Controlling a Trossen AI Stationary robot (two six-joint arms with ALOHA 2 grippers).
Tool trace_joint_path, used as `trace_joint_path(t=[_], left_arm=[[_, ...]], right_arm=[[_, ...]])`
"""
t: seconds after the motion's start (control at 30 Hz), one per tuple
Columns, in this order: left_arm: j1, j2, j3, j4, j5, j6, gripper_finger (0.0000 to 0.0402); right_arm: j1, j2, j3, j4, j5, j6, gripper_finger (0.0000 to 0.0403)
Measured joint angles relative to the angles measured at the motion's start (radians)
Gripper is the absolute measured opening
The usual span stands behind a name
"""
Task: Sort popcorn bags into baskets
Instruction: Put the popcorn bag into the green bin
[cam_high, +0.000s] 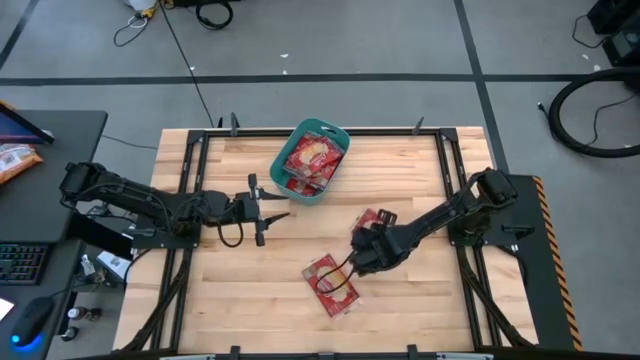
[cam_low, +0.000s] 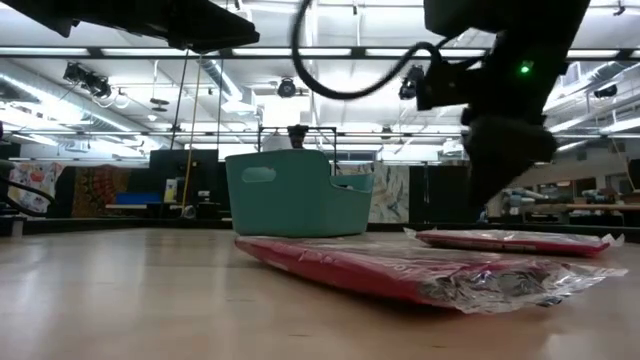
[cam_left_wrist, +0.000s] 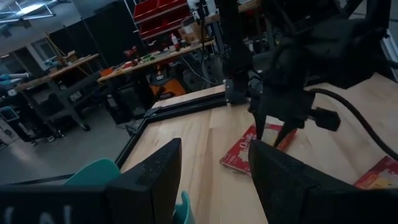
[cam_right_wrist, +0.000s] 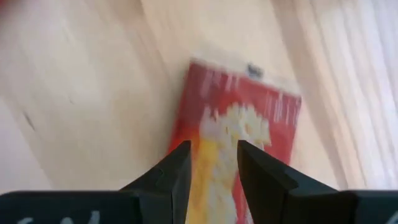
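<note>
Right gripper (cam_high: 358, 252) apart above half-hidden popcorn bag (cam_high: 331, 283), left gripper (cam_high: 272, 209) apart beside basket (cam_high: 312, 162)

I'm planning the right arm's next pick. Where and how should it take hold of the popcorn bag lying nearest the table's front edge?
The popcorn bag lies flat, so come straight down and probably pinch its crimped end seam, the thinnest part. The right gripper hovers open beside it; the basket is well clear.

Even overhead light reaches my high view, with soft shadows under both arms. In my low view, ceiling strip lights (cam_low: 300, 52) glare and a foil packet edge (cam_low: 500, 290) glints. My right wrist view is motion-blurred across the popcorn bag (cam_right_wrist: 239, 143).
</note>
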Motion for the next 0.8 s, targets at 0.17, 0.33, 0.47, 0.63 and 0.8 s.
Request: trace_joint_path(t=[0.17, 0.33, 0.47, 0.63, 0.8], left_arm=[[0.0, 0.0, 0.0, -0.001, 0.0, -0.008, 0.0192], [0.0, 0.0, 0.0, -0.008, 0.001, -0.007, 0.0192], [0.0, 0.0, 0.0, -0.007, 0.001, -0.007, 0.0192], [0.0, 0.0, 0.0, -0.008, 0.001, -0.007, 0.0192], [0.0, 0.0, 0.0, -0.007, 0.001, -0.007, 0.0192]], right_arm=[[0.013, 0.022, -0.05, 0.144, 0.021, -0.045, 0.0142], [0.014, 0.025, -0.092, 0.142, 0.063, -0.024, 0.0175], [0.014, 0.025, -0.119, 0.181, 0.065, -0.022, 0.0203], [0.015, 0.024, -0.153, 0.226, 0.053, -0.001, 0.0222], [0.013, 0.024, -0.144, 0.219, 0.05, -0.002, 0.0221]])
